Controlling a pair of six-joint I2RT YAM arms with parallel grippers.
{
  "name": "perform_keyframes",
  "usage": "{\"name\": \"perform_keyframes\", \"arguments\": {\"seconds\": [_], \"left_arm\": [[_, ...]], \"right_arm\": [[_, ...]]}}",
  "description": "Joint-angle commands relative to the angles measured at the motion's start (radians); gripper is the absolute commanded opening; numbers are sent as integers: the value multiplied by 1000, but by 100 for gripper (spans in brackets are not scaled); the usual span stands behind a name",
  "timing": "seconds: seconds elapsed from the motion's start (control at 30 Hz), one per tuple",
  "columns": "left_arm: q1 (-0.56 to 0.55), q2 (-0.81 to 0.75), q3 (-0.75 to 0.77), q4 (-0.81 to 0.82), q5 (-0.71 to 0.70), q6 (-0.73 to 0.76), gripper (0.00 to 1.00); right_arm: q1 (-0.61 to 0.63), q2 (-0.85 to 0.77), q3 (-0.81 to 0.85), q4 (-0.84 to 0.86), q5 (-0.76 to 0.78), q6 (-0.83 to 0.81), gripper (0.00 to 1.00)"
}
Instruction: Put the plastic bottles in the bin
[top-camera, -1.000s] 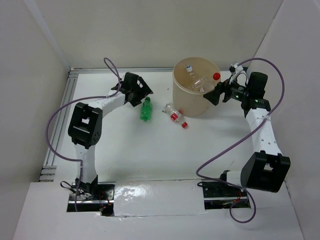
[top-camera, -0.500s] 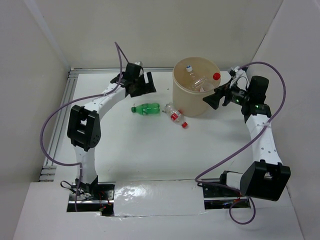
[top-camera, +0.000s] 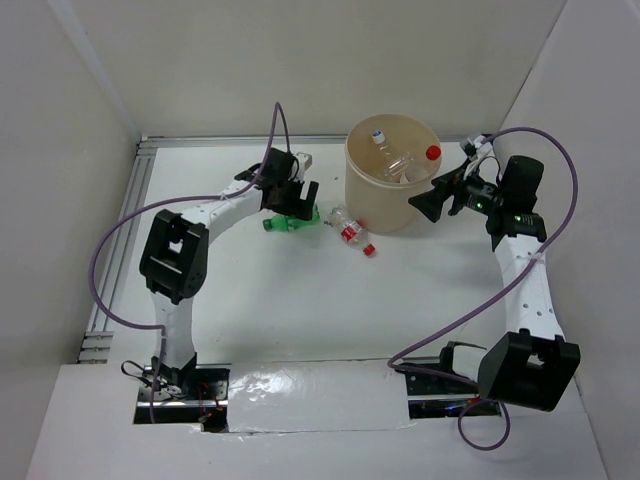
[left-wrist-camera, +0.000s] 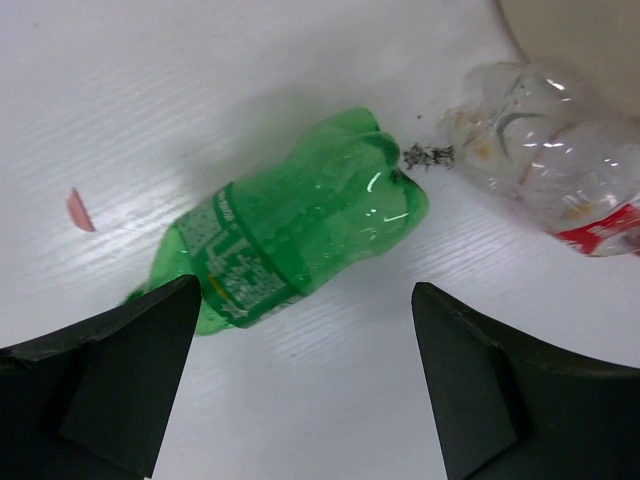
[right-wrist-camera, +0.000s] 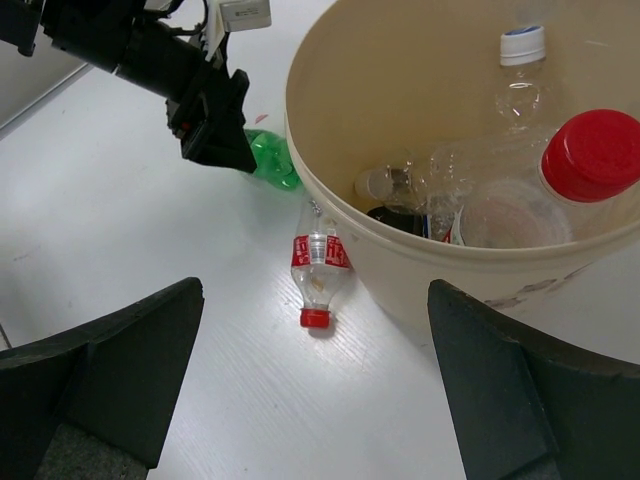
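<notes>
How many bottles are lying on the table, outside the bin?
2. The green bottle lies under the open left gripper; the clear red-capped bottle lies beside the bin. Others may hide behind it.

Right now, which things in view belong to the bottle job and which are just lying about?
Job: bin, with bottles already inside; green bottle, on its side; red-capped clear bottle, lying beside the bin.
Lying about: pink scrap near the green bottle; dark speck between the two loose bottles.
</notes>
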Motion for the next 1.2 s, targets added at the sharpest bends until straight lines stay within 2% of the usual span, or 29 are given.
{"name": "perform_keyframes", "arguments": {"seconds": [0.0, 0.13, 0.37, 0.5, 0.63, 0.67, 0.7, 0.73, 0.77, 0.8, 0.83, 0.87, 0.93, 0.97, 1.0, 1.03, 1.07, 1.1, 1.17], "left_arm": [[6, 6, 24, 17, -81, 140, 100], [17, 41, 36, 61, -105, 166, 100], [7, 129, 97, 31, -82, 222, 98], [7, 129, 67, 21, -63, 222, 93], [7, 97, 31, 21, -40, 191, 74], [7, 80, 31, 34, -30, 180, 68], [7, 63, 21, 43, -29, 148, 55], [7, 25, 20, 43, -11, 118, 50], [7, 3, 20, 43, -11, 117, 46], [7, -42, 30, 55, 25, 72, 38], [7, -43, 39, 55, 26, 71, 34], [-2, -90, 39, 55, 53, 53, 29], [-11, -138, 62, 86, 81, 0, 26], [-11, -184, 74, 104, 93, -20, 25], [-11, -204, 74, 124, 124, -40, 25], [-20, -221, 100, 174, 144, -77, 25], [-20, -236, 109, 205, 165, -96, 25], [-20, -247, 123, 236, 202, -132, 25], [-29, -256, 168, 343, 243, -168, 25]], "right_arm": [[-7, -27, -9, -1, -21, -6, 100], [-7, -37, -9, -21, -21, -6, 100], [-7, -46, 0, -41, -21, -15, 100], [-7, -46, -9, -41, -21, -15, 100], [-7, -46, -9, -41, -21, -15, 100], [-7, -46, -9, -41, -21, -15, 100], [-7, -46, -9, -51, -21, -33, 100], [-7, -46, -9, -77, -21, -73, 97], [-7, -46, -9, -78, -31, -73, 94], [-7, -46, 0, -155, -56, -187, 79], [-7, -46, 0, -156, -56, -188, 67], [-7, -55, 0, -238, -85, -249, 53], [-7, -75, 0, -298, -94, -389, 24], [-7, -87, 0, -317, -85, -415, 5], [-7, -113, -27, -317, -72, -431, 3], [-7, -124, -41, -317, -58, -440, 8], [-7, -133, -50, -317, -33, -440, 25], [-7, -133, -51, -343, -22, -451, 74], [-7, -121, -60, -367, -12, -463, 88]]}}
